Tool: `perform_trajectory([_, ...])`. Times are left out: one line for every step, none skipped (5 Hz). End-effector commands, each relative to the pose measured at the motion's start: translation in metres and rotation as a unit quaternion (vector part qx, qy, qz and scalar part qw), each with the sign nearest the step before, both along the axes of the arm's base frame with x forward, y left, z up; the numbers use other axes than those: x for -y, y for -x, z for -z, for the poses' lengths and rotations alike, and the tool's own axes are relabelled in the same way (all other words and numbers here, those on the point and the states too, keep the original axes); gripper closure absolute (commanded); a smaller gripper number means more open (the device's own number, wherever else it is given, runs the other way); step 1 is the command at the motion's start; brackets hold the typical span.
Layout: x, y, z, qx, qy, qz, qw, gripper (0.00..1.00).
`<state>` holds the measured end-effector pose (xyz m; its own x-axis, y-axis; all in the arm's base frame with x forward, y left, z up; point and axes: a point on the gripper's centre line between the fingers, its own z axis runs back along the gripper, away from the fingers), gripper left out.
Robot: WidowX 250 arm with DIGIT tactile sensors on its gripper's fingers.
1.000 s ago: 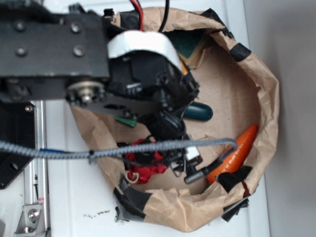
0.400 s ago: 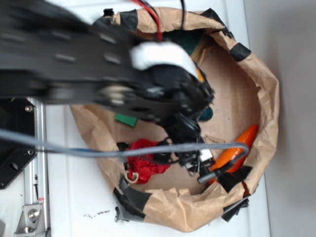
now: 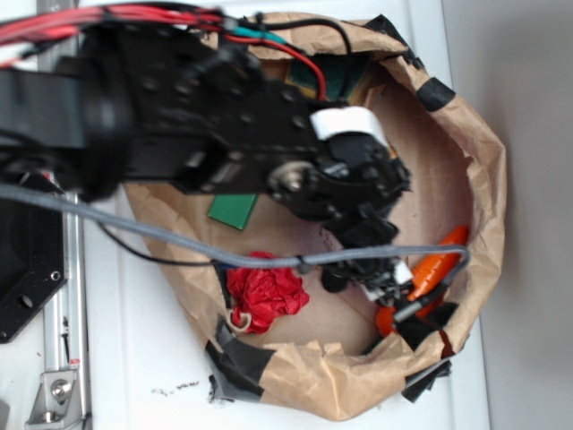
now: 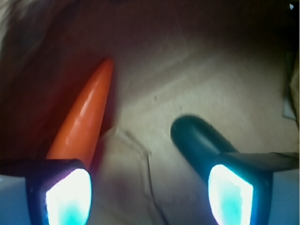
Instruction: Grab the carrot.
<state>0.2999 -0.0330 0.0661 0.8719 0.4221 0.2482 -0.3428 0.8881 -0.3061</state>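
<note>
Lying against the paper wall on the far side of the basket floor, the carrot (image 4: 84, 119) is the item sought: glossy orange, tapered, tip pointing away from the wrist camera.

Position relative to the pincer (image 4: 149, 190): the carrot runs under or just behind the finger (image 4: 65, 192) at the left of the wrist view, not between the two pads. In the exterior view the carrot (image 3: 436, 264) is partly hidden by the pincer (image 3: 394, 282) and a grey cable (image 3: 179, 240).

Pincer state: open wide, pads well apart, holding nothing. Bare brown paper shows in the gap.

Cucumber (image 4: 199, 138): dark green, rounded end, beside the opposite finger, apart from the carrot.

Red fabric ball (image 3: 264, 294): well behind the pincer, toward the arm's base side.

Green card (image 3: 233, 210): flat on the basket floor, under the arm.

Paper basket (image 3: 483, 161): crumpled brown wall, black tape patches on the rim.

Step in hand, as judged: aligning over the carrot before closing. Handling note: shift the pincer sideways toward the carrot so the thick part sits centred between the pads, then lower. Closing as placed would likely catch nothing or nudge the slick carrot into the wall. Keep the other finger off the cucumber.
</note>
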Motion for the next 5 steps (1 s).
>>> perform_trajectory([0.040,-0.025,-0.026,0.056,0.021,0.038,0.997,0.00])
perform_trajectory([0.062,-0.031,-0.020,0.053,0.035,0.059,0.996,0.00])
perform_trajectory([0.068,-0.037,0.003,0.030,0.045,0.074,0.996,0.00])
perform_trajectory([0.059,-0.038,0.016,0.018,0.042,0.072,0.996,0.03])
perform_trajectory([0.049,-0.031,-0.001,0.028,0.051,0.066,0.996,1.00])
